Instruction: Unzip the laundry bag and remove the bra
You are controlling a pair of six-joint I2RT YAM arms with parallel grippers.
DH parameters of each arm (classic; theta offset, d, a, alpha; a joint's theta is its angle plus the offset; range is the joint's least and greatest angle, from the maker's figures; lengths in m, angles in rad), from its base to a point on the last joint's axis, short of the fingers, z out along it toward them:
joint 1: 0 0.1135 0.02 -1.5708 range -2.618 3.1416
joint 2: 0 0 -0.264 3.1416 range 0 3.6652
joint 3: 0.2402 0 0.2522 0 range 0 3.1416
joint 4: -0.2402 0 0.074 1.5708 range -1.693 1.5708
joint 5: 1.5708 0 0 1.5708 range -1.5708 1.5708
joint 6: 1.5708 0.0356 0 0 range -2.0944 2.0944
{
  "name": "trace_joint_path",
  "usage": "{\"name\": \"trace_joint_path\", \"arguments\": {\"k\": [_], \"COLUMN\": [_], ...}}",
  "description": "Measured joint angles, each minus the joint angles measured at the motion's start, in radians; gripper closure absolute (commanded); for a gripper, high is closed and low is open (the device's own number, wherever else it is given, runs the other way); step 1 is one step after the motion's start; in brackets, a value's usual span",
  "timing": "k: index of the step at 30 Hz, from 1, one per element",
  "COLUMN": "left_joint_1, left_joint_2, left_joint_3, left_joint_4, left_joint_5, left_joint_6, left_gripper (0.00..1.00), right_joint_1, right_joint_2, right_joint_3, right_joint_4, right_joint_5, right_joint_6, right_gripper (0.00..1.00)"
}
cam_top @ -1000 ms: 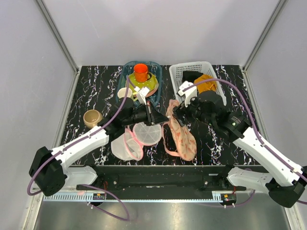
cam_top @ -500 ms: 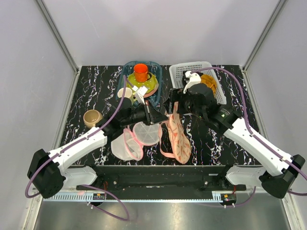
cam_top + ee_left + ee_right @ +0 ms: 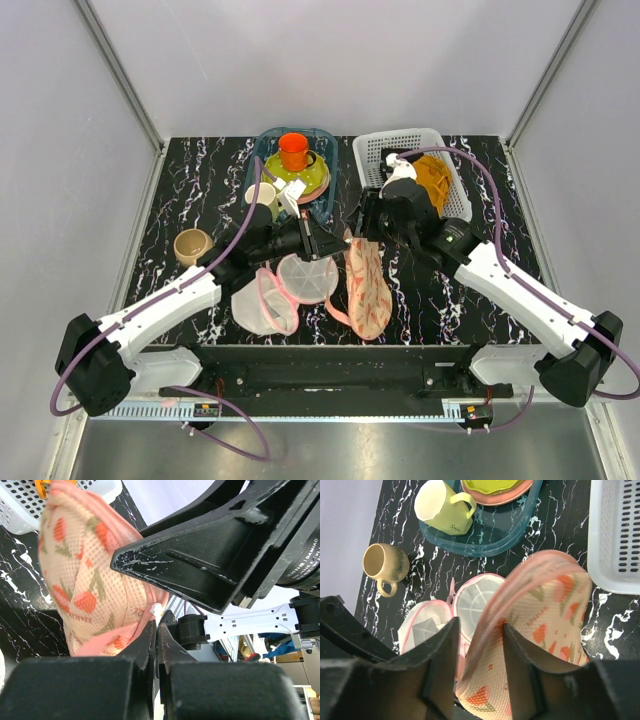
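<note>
Left pincer (image 3: 330, 241), seen from above, is closed at the top end of the laundry bag (image 3: 367, 285). The right pincer (image 3: 358, 232) meets that same end from the other side. The bag hangs from the left pincer over the middle of the bench (image 3: 200, 180), with its printed peach side showing and its lower end near the front edge. On the left-arm side of the bag lie two round white mesh pieces (image 3: 305, 278) with pink rims. Past them, farther from the bag, stands a tan mug (image 3: 192, 245). Behind the bag are a blue tray (image 3: 331, 170) holding an orange cup (image 3: 293, 150), and a white basket (image 3: 372, 150) with a mustard garment (image 3: 435, 175).

From the left wrist, the left pincer (image 3: 156, 635) has its fingers pressed together on the bag's (image 3: 90, 585) pink edge, which runs down into their tips. A black part of the right arm (image 3: 225, 545) hangs just above the bag.

From the right wrist, the right pincer (image 3: 480, 665) has its fingers (image 3: 437, 670) set apart on either side of the bag's (image 3: 545, 615) pink rim. I cannot tell whether they press on it. Beside the bag lie the mesh pieces (image 3: 475, 605), and beyond it are the tan mug (image 3: 382, 565), a yellow-green mug (image 3: 442, 505) in the tray (image 3: 485, 545), and the basket (image 3: 615, 540).
</note>
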Motion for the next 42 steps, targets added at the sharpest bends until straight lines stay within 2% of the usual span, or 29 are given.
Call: {"name": "trace_joint_path", "arguments": {"k": [1,2,3,10,18,25,35,36,37,40,41,42], "left_joint_1": [0.0,0.0,0.0,0.0,0.023,0.146,0.216,0.216,0.216,0.216,0.217,0.218], "left_joint_2": [0.0,0.0,0.0,0.0,-0.024,-0.107,-0.146,-0.145,-0.143,-0.106,-0.086,-0.068], "left_joint_3": [0.0,0.0,0.0,0.0,0.0,0.0,-0.076,-0.103,-0.127,-0.18,-0.188,-0.194], "left_joint_4": [-0.001,-0.003,-0.005,-0.016,-0.048,-0.116,-0.164,-0.149,-0.14,-0.114,-0.104,-0.091], "left_joint_5": [-0.001,-0.001,-0.002,-0.008,-0.007,-0.014,-0.022,-0.019,-0.014,0.007,0.011,0.014], "left_joint_6": [0.003,0.004,0.005,0.009,0.031,0.064,0.089,0.083,0.078,0.056,0.05,0.046], "left_gripper": [1.0,1.0,1.0,1.0,1.0,1.0,1.0,1.0,1.0,1.0,1.0,1.0], "right_joint_1": [0.0,0.0,0.0,0.0,-0.004,-0.012,-0.013,-0.013,-0.013,-0.014,-0.015,-0.016], "right_joint_2": [0.001,0.001,0.0,-0.056,-0.338,-0.565,-0.778,-0.8,-0.82,-0.852,-0.855,-0.854], "right_joint_3": [-0.004,-0.005,-0.006,-0.045,-0.2,-0.385,-0.577,-0.593,-0.607,-0.623,-0.621,-0.617], "right_joint_4": [0.001,0.0,0.001,0.012,0.027,-0.032,-0.202,-0.209,-0.218,-0.231,-0.222,-0.204], "right_joint_5": [0.0,0.0,0.002,0.067,0.291,0.407,0.412,0.413,0.414,0.42,0.417,0.412], "right_joint_6": [0.008,0.002,0.006,0.012,0.039,0.18,0.431,0.445,0.452,0.427,0.388,0.333], "right_gripper": [0.75,0.95,1.0,1.0,1.0,1.0,1.0,0.95,0.58,0.12,0.04,0.04]}}
